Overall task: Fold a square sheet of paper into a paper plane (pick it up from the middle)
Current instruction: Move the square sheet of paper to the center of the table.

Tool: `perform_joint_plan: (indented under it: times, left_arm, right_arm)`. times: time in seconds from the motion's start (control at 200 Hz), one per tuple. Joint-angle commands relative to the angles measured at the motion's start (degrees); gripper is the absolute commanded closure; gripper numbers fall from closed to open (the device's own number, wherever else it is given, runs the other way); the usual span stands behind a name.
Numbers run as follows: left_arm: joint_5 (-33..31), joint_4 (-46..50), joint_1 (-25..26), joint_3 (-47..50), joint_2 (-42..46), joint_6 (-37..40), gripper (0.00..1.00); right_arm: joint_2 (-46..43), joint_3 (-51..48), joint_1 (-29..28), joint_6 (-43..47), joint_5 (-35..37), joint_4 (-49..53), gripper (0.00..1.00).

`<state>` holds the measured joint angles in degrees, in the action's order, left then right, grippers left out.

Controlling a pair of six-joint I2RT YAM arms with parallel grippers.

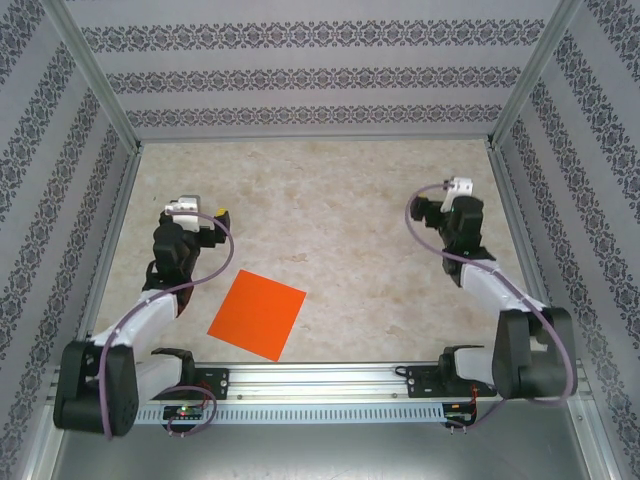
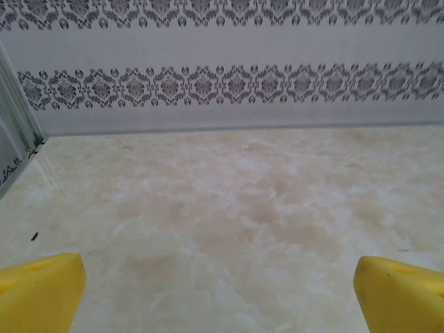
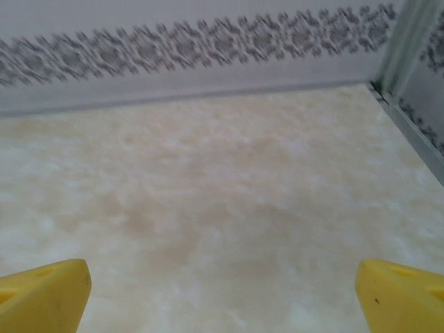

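The square sheet of paper (image 1: 257,314) lies flat on the worktop (image 1: 340,210), lower left of centre in the top view. The left tool (image 2: 220,298) and the right tool (image 3: 222,298) both gape wide, holding nothing.

square sheet of paper (image 1: 257,315) on table (image 1: 340,220), front left, left pincer (image 1: 218,215) near, right pincer (image 1: 422,208) well apart
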<state>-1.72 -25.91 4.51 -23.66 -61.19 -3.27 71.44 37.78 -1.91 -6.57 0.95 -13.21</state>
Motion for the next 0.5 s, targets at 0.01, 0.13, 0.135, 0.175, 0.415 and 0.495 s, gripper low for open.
perform_joint_plan:
  times: [0.01, 0.13, 0.135, 0.175, 0.415, 0.495]
  left_arm:
    - [-1.21, 18.03, -0.73, -6.31, 4.34, -11.53, 0.00]
    - [-5.39, 32.46, -0.73, -11.22, 6.53, -19.45, 0.00]
    - [-5.00, 32.70, -0.69, -11.31, 6.61, -19.21, 0.00]
    - [-3.18, 34.69, -0.73, -11.86, 7.51, -19.26, 0.00]
    - [-7.33, 46.19, -0.73, -11.32, 13.67, -29.77, 0.00]
    - [-8.93, 47.68, -0.82, -10.84, 16.68, -30.37, 0.00]
  right_arm:
    - [-2.53, 6.87, -1.73, -17.89, -14.44, 23.96, 0.02]
    - [-1.97, 8.79, -9.72, -25.70, -23.11, 26.36, 0.02]
    - [-1.94, 9.02, -10.45, -25.78, -22.89, 26.77, 0.02]
    - [-1.43, 10.65, -15.95, -26.48, -19.60, 29.39, 0.02]
    - [13.88, 19.79, -44.20, -32.54, -11.12, 30.50, 0.02]
    - [19.71, 23.98, -50.25, -34.61, -9.33, 31.17, 0.02]
